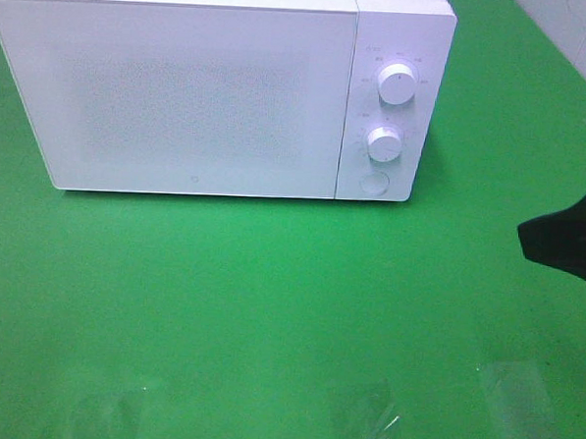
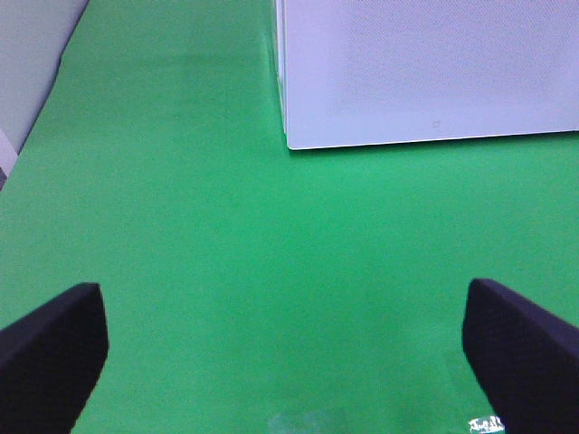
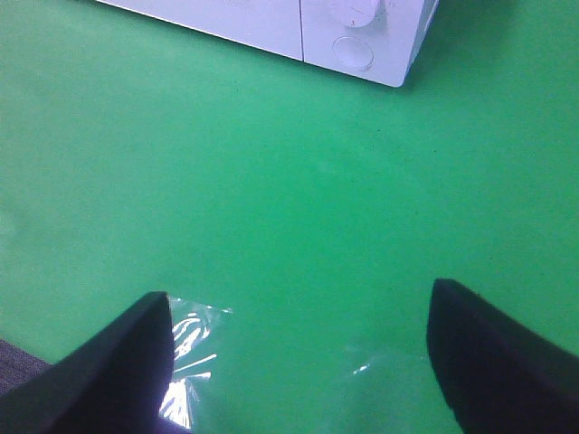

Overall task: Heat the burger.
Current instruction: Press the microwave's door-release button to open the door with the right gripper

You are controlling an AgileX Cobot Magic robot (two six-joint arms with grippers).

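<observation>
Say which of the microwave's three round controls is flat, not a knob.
The lowest, the button under both knobs. It sits flush and plain; the top knob and middle knob protrude and carry pointer marks.

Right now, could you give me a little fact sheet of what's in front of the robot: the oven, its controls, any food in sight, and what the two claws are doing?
surface: green table
microwave: white, at the back of the table, door closed
controls: upper knob, lower knob, round button below them, right of the door
burger: not in sight in any view
left gripper: open, empty, over bare green
right gripper: open, empty
clear plastic film: lying at the table's near edge
</observation>
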